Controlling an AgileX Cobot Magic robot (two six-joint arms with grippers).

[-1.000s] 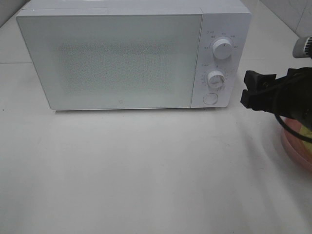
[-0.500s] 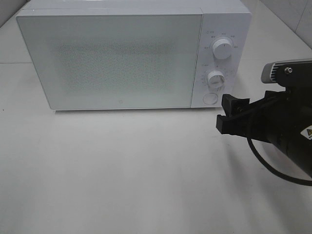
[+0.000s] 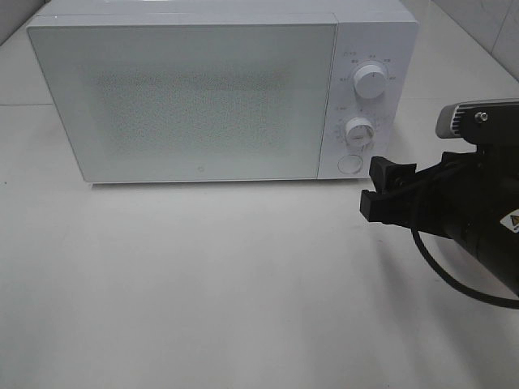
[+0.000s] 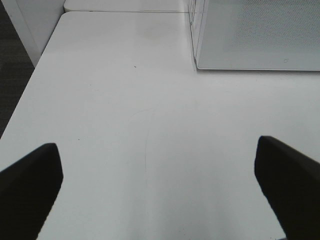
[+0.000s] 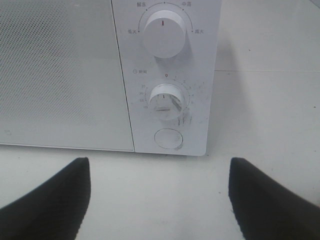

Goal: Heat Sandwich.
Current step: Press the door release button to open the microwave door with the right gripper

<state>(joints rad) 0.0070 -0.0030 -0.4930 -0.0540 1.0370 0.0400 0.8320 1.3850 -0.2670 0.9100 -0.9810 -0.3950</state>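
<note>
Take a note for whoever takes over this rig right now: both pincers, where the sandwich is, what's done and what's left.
Left pincer: open, empty, over bare table.
Right pincer: open, empty, facing the microwave control panel, just short of the round button.
Sandwich: not in view from any camera.
Done: nothing that shows; the microwave door is shut and I cannot see inside.
Left: probably press the round button to open the door, load the sandwich, shut it, set the dials.

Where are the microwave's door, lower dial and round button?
microwave door (image 3: 186, 97), exterior high view, middle of the speckled front panel.
lower dial (image 5: 165, 100), right wrist view, centre of its face.
round button (image 5: 168, 138), right wrist view, its centre.
</note>
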